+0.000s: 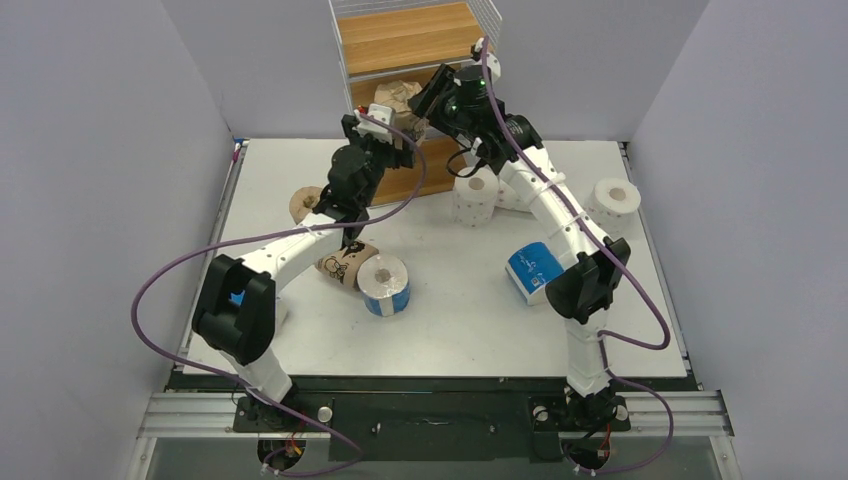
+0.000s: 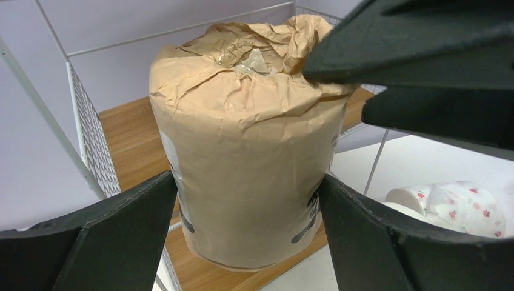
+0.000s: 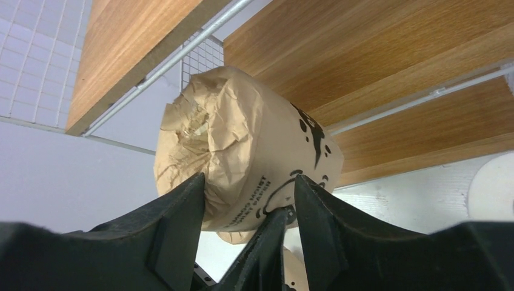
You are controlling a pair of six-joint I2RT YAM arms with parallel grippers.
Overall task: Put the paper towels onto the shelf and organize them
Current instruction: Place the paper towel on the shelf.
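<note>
Tan-brown paper wraps a roll on the left, which lies on the white bench (image 1: pixel 450 330) partly under the left arm (image 1: pixel 300 245). Nearer the arm bases, a printed tan roll (image 1: pixel 338 266) lies just beside a blue-wrapped roll (image 1: pixel 386 286) that stands end up. The left gripper (image 2: pixel 248 182) is at the shelf (image 1: pixel 420 35), its fingers (image 2: pixel 139 212) set against both sides of an upright crumpled-top tan roll (image 2: pixel 242 121) on the middle board, clasping it. The right gripper (image 3: pixel 247 182) faces that roll with jaws apart, one finger by its crumpled top; whether it touches is unclear. Right of the shelf's foot stands a flowered white roll (image 1: pixel 477 196), with a second white one (image 1: pixel 512 197) just behind. Further right, a blue roll (image 1: pixel 531 270) lies against the right arm (image 1: pixel 560 215), and a white roll (image 1: pixel 612 197) stands near the bench's right edge.
</note>
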